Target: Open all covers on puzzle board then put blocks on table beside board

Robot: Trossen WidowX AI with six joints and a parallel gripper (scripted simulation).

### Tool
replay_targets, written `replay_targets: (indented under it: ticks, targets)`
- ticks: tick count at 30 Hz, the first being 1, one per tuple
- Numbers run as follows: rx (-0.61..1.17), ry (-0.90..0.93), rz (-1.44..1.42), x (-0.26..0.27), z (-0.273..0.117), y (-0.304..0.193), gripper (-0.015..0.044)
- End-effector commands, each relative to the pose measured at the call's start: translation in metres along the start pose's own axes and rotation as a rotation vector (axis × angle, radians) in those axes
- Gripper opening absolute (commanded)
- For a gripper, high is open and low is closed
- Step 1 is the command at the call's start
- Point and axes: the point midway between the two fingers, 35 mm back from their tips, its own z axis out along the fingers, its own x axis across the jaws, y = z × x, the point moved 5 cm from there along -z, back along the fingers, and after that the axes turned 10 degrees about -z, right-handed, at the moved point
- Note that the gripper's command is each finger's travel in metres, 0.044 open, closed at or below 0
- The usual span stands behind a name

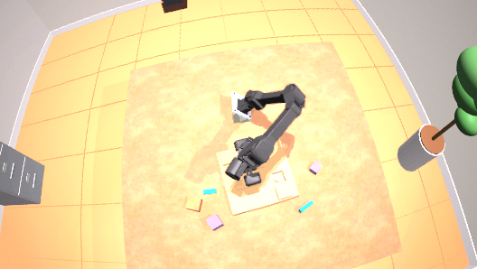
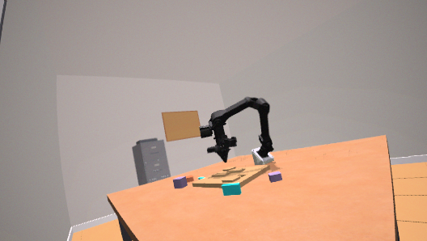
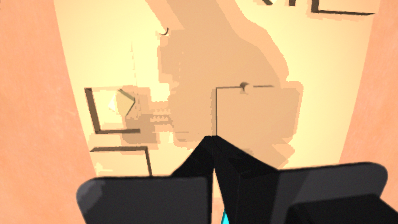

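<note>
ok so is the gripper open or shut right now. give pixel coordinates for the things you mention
Shut, on nothing: in the wrist view the fingertips of the gripper (image 2: 225,161) (image 3: 212,137) meet, with no block between them.
</note>
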Motion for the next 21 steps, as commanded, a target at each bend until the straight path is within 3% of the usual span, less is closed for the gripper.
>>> replay_targets:
  ticks: [1,21]
  targets:
    - [-0.003,-0.004,-0.005,-0.001,0.001,0.0,0.0]
    - [-0.002,-0.004,-0.005,-0.002,0.02,0.0,0.0]
